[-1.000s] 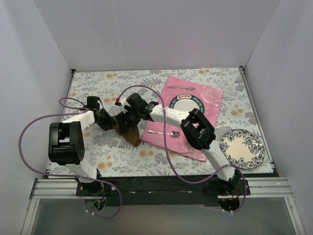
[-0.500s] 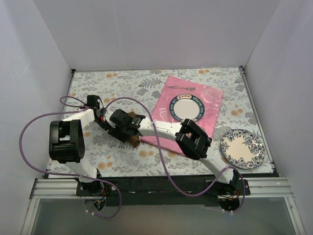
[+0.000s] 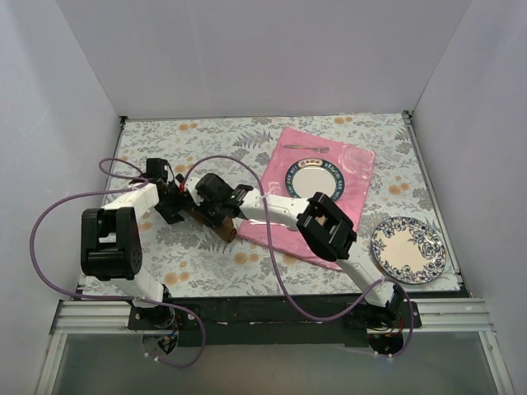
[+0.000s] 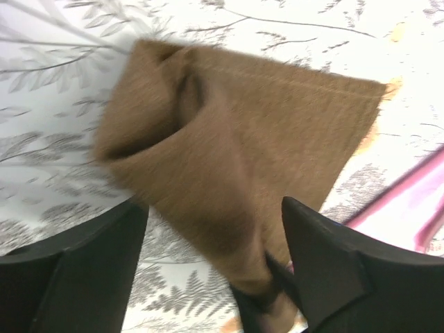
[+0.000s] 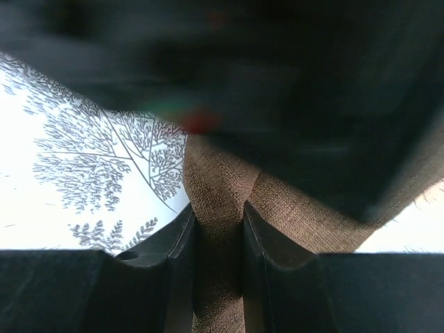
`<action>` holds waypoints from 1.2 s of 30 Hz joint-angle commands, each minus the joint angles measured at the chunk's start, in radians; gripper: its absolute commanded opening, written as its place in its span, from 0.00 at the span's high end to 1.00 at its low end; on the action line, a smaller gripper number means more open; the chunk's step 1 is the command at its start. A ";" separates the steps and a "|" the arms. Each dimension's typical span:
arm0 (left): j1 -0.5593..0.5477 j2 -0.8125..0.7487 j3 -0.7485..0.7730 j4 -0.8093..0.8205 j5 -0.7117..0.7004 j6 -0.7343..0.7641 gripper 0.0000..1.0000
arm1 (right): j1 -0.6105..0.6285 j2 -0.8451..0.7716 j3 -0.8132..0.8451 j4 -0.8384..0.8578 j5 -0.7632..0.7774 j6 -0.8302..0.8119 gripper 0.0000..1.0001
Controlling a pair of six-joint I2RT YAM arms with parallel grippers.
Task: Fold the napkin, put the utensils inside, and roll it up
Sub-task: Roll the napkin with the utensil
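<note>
From above, we see the left gripper (image 3: 174, 209) and the right gripper (image 3: 202, 207) very near each other on the left half of the desk (image 3: 156, 136), which has a pale cover with a grey leaf pattern. Both are at the plain dark brown cloth napkin (image 3: 225, 233). Only a small part of it shows there, just beside the near-left edge of the large pink cloth mat (image 3: 356, 167).

In the left wrist view the napkin (image 4: 236, 139) lies on the desk, folded and somewhat bunched, with one straight stitched edge at the far side. The two black fingers (image 4: 83, 270) of the left gripper (image 4: 211, 208) are spread wide, one on each side of the cloth, and they do not squeeze it.

In the right wrist view the right gripper (image 5: 218, 232) has its fingers (image 5: 170, 277) pressed almost together, and a fold of the napkin (image 5: 291, 215) is pinched between them. A dark blurred shape with a small red spot fills the top of this view, and it is the left gripper.

The slim silver metal fork (image 3: 306, 148) lies on the far part of the pink mat, well apart from the napkin. A round plate with a dark patterned rim (image 3: 311, 178) sits on the mat just in front of the fork. A second plate with blue flowers (image 3: 408, 249) rests on the desk near the mat's near-right corner.
</note>
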 commanded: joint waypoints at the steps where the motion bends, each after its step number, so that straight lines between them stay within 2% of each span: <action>1: 0.003 -0.111 -0.027 -0.067 -0.085 0.011 0.20 | -0.079 -0.027 -0.043 0.083 -0.283 0.136 0.70; 4: 0.003 -0.183 -0.060 -0.062 -0.102 -0.024 0.14 | -0.116 0.007 -0.032 0.118 -0.444 0.222 0.70; 5: 0.003 -0.200 -0.069 -0.064 -0.112 -0.035 0.04 | -0.123 0.021 -0.037 0.137 -0.485 0.247 0.71; 7: 0.003 -0.241 -0.078 -0.050 -0.121 -0.061 0.02 | -0.140 0.028 -0.064 0.195 -0.574 0.313 0.70; 11: 0.002 -0.213 -0.089 -0.022 -0.053 -0.067 0.02 | -0.160 0.053 -0.092 0.275 -0.709 0.417 0.70; 14: 0.000 -0.165 -0.095 0.007 0.008 -0.075 0.06 | -0.174 0.067 -0.117 0.344 -0.767 0.494 0.71; 25: -0.010 -0.090 -0.126 0.018 -0.023 -0.051 0.15 | -0.225 0.077 -0.305 0.744 -0.894 0.868 0.70; 30: -0.010 -0.062 -0.124 0.013 -0.099 -0.012 0.26 | -0.226 0.073 -0.318 0.734 -0.884 0.847 0.67; 33: -0.010 -0.035 -0.106 0.013 -0.121 0.006 0.32 | -0.226 0.051 -0.304 0.613 -0.842 0.763 0.62; 36: -0.010 -0.021 -0.093 0.022 -0.112 0.018 0.38 | -0.225 0.016 -0.263 0.427 -0.754 0.591 0.55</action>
